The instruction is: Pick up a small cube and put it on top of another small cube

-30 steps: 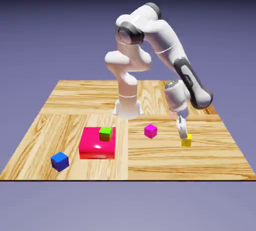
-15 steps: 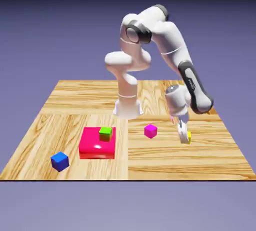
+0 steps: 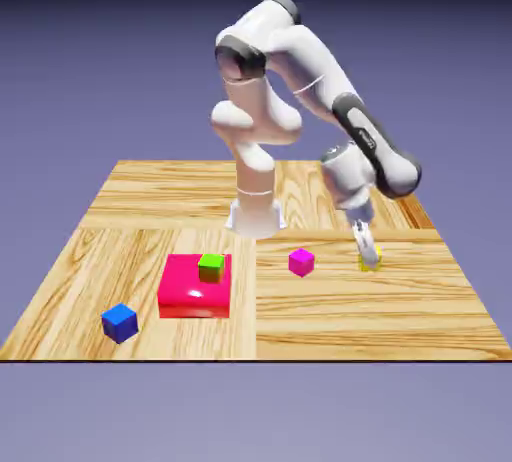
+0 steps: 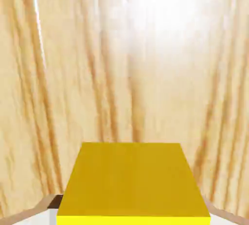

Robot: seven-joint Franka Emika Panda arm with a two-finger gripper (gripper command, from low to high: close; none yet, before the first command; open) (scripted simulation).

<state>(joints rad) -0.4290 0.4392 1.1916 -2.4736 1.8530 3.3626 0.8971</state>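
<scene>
Delta vs one second back: yellow cube [image 3: 371,257] was sitting on the bench [image 3: 330,325] with the end effector [image 3: 367,253] open around it; now the end effector is closed on it and the cube is clear of the bench, a bit higher and slightly further back in the exterior view. Shoulder and upper arm have swung toward the exterior view's left; the forearm now slopes down less steeply to the exterior view's right. Nothing else moved.

Near to far, exterior view:
- blue cube [image 3: 119,322] near the front edge, exterior view's left.
- red block [image 3: 194,286] behind it, with the green-topped cube [image 3: 211,267] on its far right part, olive sides, sitting square, top face up.
- magenta cube [image 3: 301,262] alone mid-bench, well apart from the red block.
- yellow cube just to the right of magenta, off the surface, half hidden behind the white fingers [image 3: 366,246].
- robot base [image 3: 255,216] at the far middle.

Pose: elbow high, forearm dropping to the wrist, end effector pointing down with a slight tilt.

Hand view: yellow cube [image 4: 132,182] fills the bottom middle between the fingers, one flat face toward the camera, edges square to the frame. It's a cube, so no long axis. Blurred wood grain of the bench [image 4: 121,63] behind it.
</scene>
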